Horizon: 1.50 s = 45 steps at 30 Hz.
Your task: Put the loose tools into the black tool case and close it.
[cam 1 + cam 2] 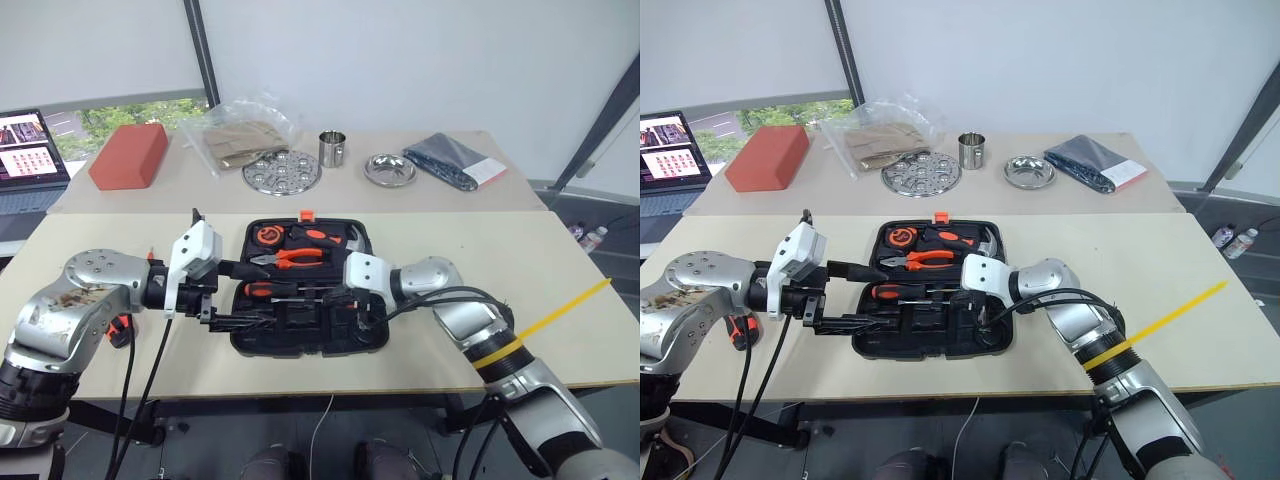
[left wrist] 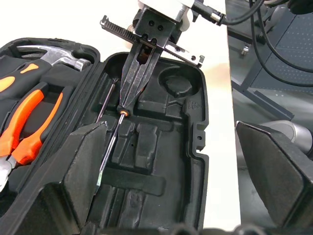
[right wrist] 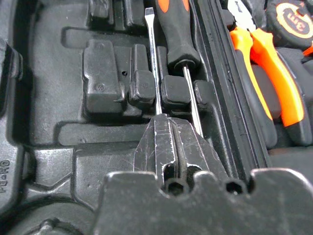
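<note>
Pinching a thin screwdriver (image 3: 152,58) shaft, the right gripper (image 2: 128,100) jaws are shut to seat it in the open black tool case (image 1: 385,335); the left gripper (image 1: 212,295) waits beside, jaws wide, empty.

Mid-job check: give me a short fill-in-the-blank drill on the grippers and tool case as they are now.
1. The black tool case lies ___ on the table.
2. The right gripper is shut on a flat-blade ___.
3. The left gripper, at the case's edge, is ___.
4. The pliers in the case have ___ handles.

Missing words: open; screwdriver; open; orange
</note>
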Each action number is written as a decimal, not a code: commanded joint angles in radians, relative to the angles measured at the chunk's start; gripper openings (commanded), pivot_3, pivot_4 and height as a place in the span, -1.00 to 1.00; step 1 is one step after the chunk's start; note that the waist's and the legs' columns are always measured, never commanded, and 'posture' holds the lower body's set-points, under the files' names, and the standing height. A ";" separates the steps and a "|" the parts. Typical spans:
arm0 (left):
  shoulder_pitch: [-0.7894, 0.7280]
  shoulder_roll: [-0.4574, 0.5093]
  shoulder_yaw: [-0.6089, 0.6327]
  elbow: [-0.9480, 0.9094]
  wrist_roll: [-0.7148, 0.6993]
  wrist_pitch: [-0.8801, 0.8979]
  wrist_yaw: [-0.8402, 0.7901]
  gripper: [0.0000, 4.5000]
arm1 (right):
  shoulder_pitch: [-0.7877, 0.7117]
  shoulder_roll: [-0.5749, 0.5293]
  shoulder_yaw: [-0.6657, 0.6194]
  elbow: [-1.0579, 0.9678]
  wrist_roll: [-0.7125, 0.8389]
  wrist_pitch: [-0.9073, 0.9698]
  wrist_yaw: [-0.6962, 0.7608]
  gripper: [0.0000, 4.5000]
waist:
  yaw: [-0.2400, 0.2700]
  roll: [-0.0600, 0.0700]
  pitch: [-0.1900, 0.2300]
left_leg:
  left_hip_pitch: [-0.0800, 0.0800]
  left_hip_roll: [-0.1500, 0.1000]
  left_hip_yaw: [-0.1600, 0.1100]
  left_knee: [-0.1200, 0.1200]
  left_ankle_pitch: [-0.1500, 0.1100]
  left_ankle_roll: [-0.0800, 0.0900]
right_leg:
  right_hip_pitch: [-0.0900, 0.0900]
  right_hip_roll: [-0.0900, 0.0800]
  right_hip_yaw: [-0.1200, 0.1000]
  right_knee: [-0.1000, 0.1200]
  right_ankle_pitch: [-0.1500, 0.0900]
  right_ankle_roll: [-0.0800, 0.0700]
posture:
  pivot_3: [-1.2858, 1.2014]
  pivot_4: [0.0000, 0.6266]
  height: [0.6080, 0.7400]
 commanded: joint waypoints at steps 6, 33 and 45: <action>0.336 -0.101 0.406 -0.185 -0.045 0.161 0.368 1.00 | -0.014 -0.027 -0.329 -0.329 0.490 0.405 0.071 -0.35 | -0.003 0.001 0.002 | -0.007 0.004 -0.001 0.000 0.004 0.007 | -0.009 -0.002 0.003 0.001 0.002 -0.003 | 0.03 -0.52 0.91; -0.102 -0.108 0.262 0.469 0.200 0.382 0.838 1.00 | 0.266 -0.196 -0.490 -0.742 0.708 0.572 -0.138 0.99 | 0.027 -0.010 0.002 | -0.017 0.002 -0.002 -0.002 0.008 -0.001 | -0.016 0.002 -0.005 0.000 0.008 -0.007 | 0.03 -0.52 0.91; -0.474 -0.218 0.114 1.120 0.388 0.120 0.821 0.65 | 0.377 -0.232 -0.594 -0.931 0.802 0.650 -0.351 1.00 | 0.030 -0.015 0.002 | -0.016 0.001 0.000 -0.003 0.008 0.000 | -0.016 0.000 -0.004 -0.001 0.007 -0.006 | 0.03 -0.52 0.91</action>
